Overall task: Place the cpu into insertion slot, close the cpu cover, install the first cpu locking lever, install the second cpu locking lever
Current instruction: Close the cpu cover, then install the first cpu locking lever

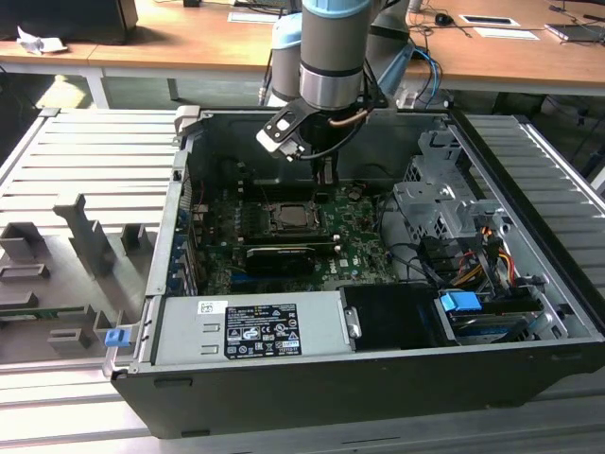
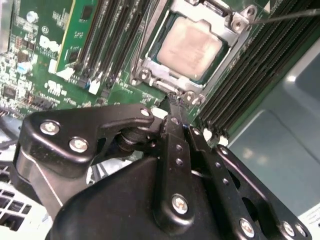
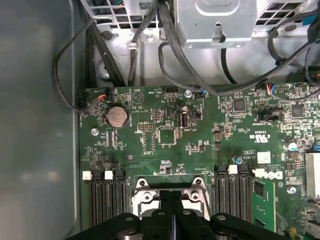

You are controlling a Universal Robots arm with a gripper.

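Wooden desks (image 1: 189,47) run behind a grey slatted metal table (image 1: 85,161), on which a black desktop computer case (image 1: 378,378) lies open. The small square cpu with its pale silver-grey metal top (image 2: 192,47) sits in the square black insertion slot (image 1: 272,221), near the middle of the green motherboard (image 3: 165,135). The thin silvery cpu cover (image 2: 226,21) lies flat around the chip, which shows through its window. A thin steel wire lever (image 2: 285,16) reaches out past one corner of the cover and over the long black memory slots (image 2: 250,75) along that side of the socket. I cannot tell whether it is hooked down. The black gripper (image 2: 173,102) hangs on the grey arm over the board. Its two fingers are pressed together with nothing visible between them, and their tips are just at the cover's edge, on the side nearest the wrist. In the exterior view a long black expansion card (image 1: 279,257) lies just beside the socket, toward the board's near edge. With the chip seated and the cover down, I judge the work to be at the locking levers, probably the first. Working such a wire calls for a steady push from the closed tips, kept off the chip's top and clear of the memory slots.
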